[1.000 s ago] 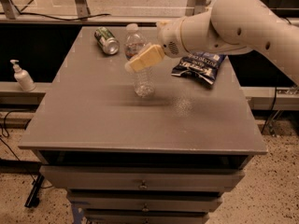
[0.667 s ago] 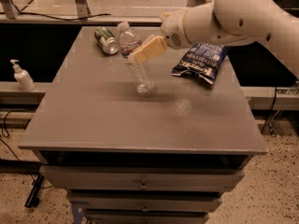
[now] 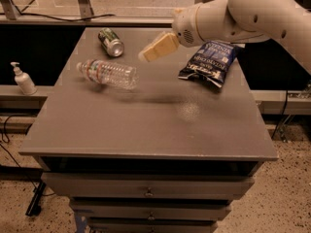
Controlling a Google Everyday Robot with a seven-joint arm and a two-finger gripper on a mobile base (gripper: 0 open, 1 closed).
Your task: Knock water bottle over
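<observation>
The water bottle (image 3: 107, 74), clear ribbed plastic with a white cap and a red, white and green label band, lies on its side on the left part of the grey tabletop (image 3: 146, 120), cap pointing left. The gripper (image 3: 158, 47) hangs above the table's back middle, up and to the right of the bottle and apart from it. It holds nothing that shows.
A green soda can (image 3: 111, 41) lies on its side at the back left. A dark blue chip bag (image 3: 208, 63) lies at the back right. A white pump-dispenser bottle (image 3: 23, 79) stands on a ledge left of the table. Drawers sit below the front edge.
The bottle stood upright beside the gripper, then tipped to the left, and now lies on its side. The gripper has lifted a little and moved away from it.
</observation>
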